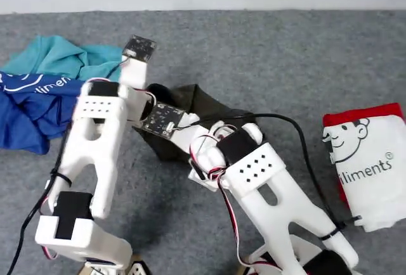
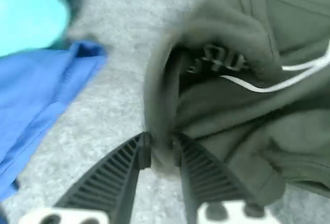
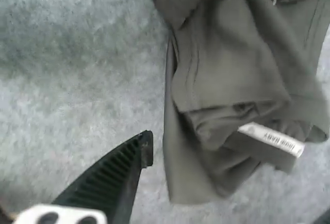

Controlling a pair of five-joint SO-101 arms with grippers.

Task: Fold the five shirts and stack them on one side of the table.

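Folded white shirt [image 1: 374, 167], red edging behind, sits far right, blue shirt [image 1: 32, 107] and teal shirt [image 1: 63, 56] wait heaped far left, and mid-table the crumpled olive shirt [image 1: 193, 101] is pinched by the left gripper [image 2: 161, 152], right gripper [image 3: 234, 177] jaws spread over it.

We see a dark olive crumpled cotton shirt [image 1: 203, 101], a plain teal bunched shirt [image 1: 63, 56], a royal-blue shirt w/ white lettering [image 1: 32, 107], and a white folded shirt w/ red edge & cartoon-face print [image 1: 374, 161], on a mottled grey felt tabletop [image 1: 266, 59].
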